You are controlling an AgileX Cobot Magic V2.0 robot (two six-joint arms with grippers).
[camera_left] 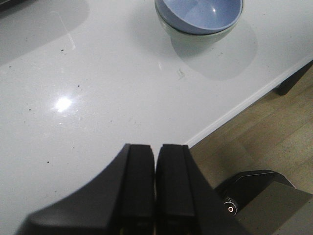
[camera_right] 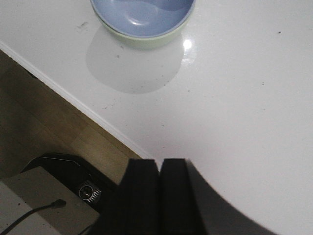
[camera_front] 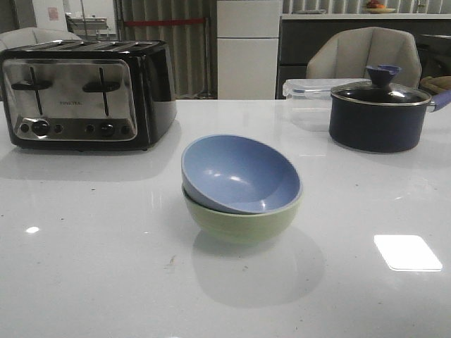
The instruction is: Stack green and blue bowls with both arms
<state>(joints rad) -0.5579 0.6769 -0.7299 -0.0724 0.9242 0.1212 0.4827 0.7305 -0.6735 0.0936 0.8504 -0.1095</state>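
Blue bowl [camera_front: 239,174] nested in green bowl [camera_front: 242,220], tilted, mid table [camera_front: 91,267]. Stack well ahead of left gripper [camera_left: 155,166] fingertips and right gripper [camera_right: 159,171] fingertips, apart from both. Toaster [camera_front: 84,93] behind-left, pot [camera_front: 380,109] behind-right.

1. Kitchen, home-style or mock-up.
2. Evidence: white countertop [camera_front: 106,232], chrome four-slot toaster [camera_front: 81,95], lidded navy pot [camera_front: 380,116], clear food container [camera_front: 306,98].
3. Behind: white cabinet [camera_front: 246,49], upholstered chair [camera_front: 363,53].
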